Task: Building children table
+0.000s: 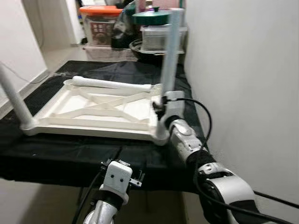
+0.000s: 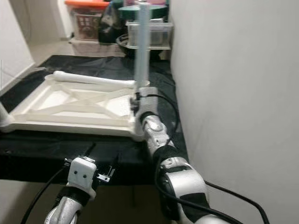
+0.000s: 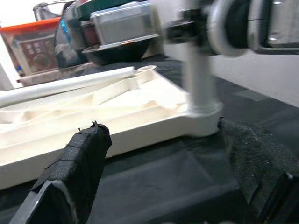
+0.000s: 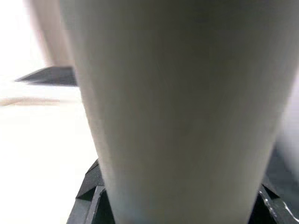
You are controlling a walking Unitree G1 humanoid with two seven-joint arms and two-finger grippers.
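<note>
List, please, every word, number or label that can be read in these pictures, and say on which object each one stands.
No text can be read.
Orange-lidded storage box: it carries a dark label with pale marks, too blurred and small to read.
White tabletop, upright leg, loose leg: no print visible.

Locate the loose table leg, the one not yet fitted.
The loose leg lies flat along the far edge of the upturned tabletop on the black cloth, left of the upright leg that the right gripper holds.
</note>
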